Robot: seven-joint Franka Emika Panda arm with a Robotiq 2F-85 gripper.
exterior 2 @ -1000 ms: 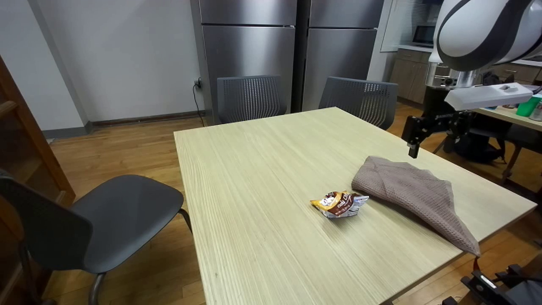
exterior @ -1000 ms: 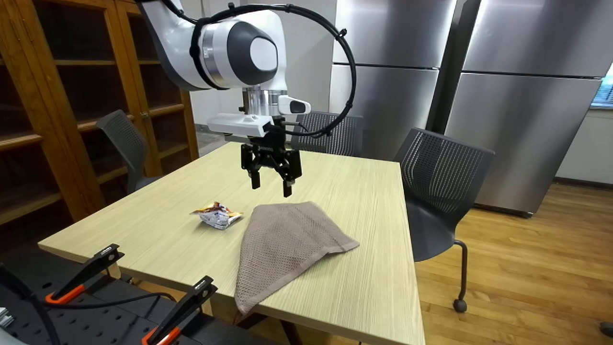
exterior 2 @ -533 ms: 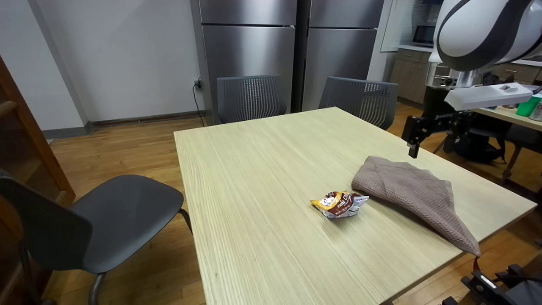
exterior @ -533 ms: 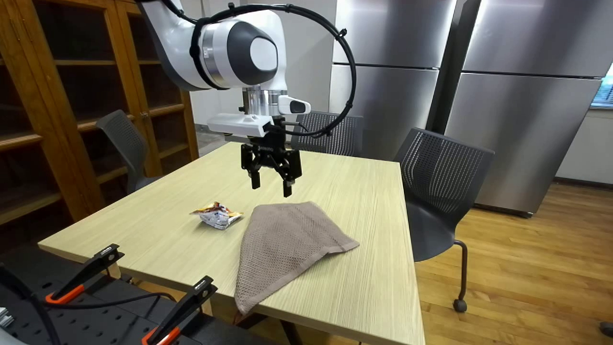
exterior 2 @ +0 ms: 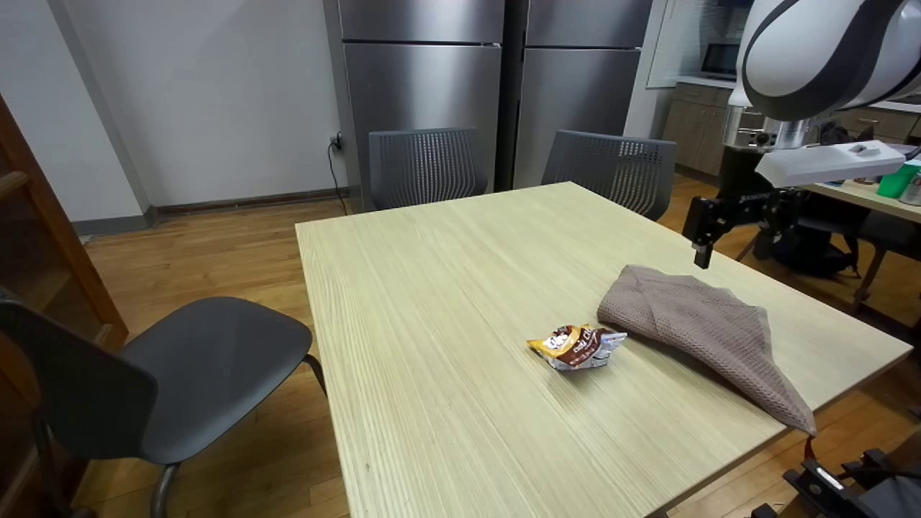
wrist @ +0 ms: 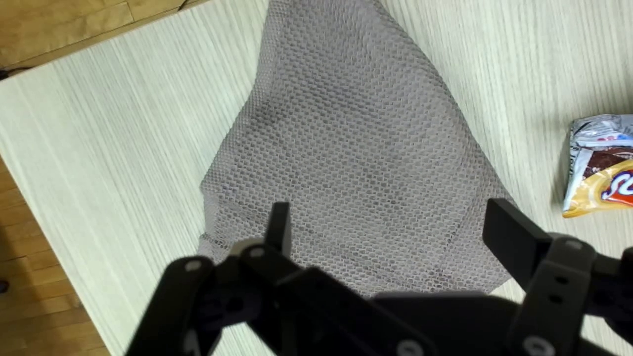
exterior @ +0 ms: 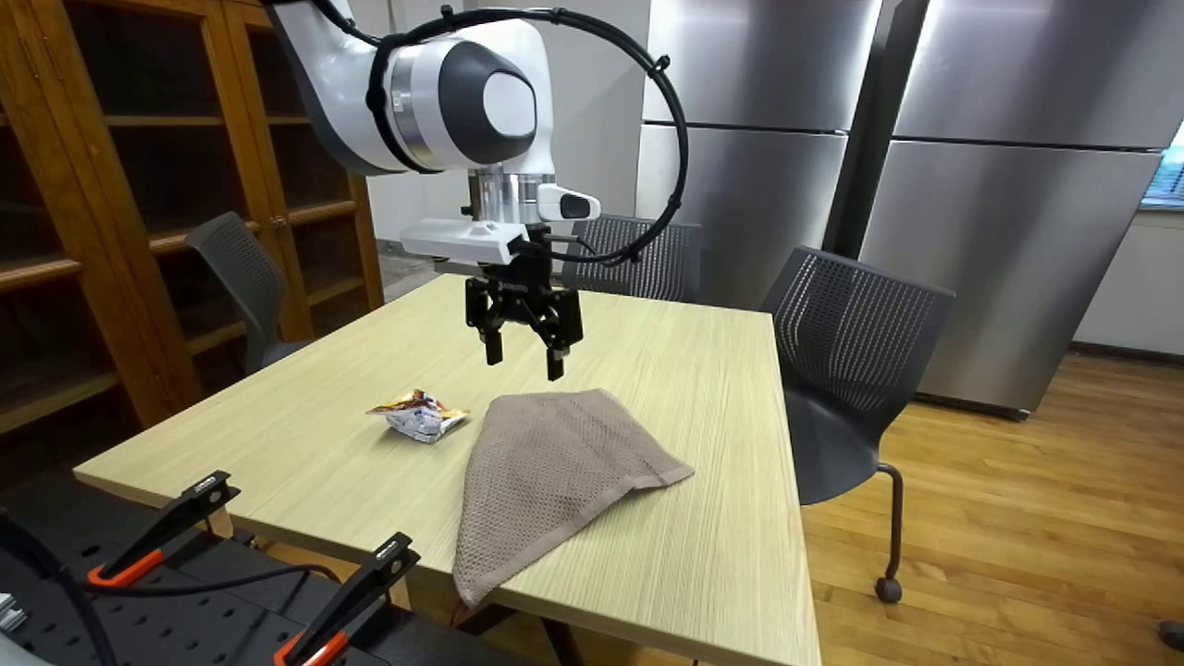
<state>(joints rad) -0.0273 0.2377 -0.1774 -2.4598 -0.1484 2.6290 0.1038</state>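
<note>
"What's nearest in an exterior view?"
"A black-and-orange clamp (exterior: 350,598), lower left. Then a brown waffle-weave towel (exterior: 555,472), lower centre, one corner drooping off the desk (exterior: 721,546)."
"And beyond?"
"A crumpled snack bag (exterior: 422,419), left of centre, beside the towel. The gripper (exterior: 524,357) hangs over the towel's far end, jaws wide apart."
"Farthest?"
"A dark chair (exterior: 860,324), then a steel refrigerator (exterior: 1008,268), upper right."

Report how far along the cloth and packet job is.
Done: nothing evident; the cloth lies rumpled, partly overhanging the table, the packet beside it. In hand: nothing; the gripper hangs open, apart from both. Left: apparently any grasp, as neither is held.
</note>
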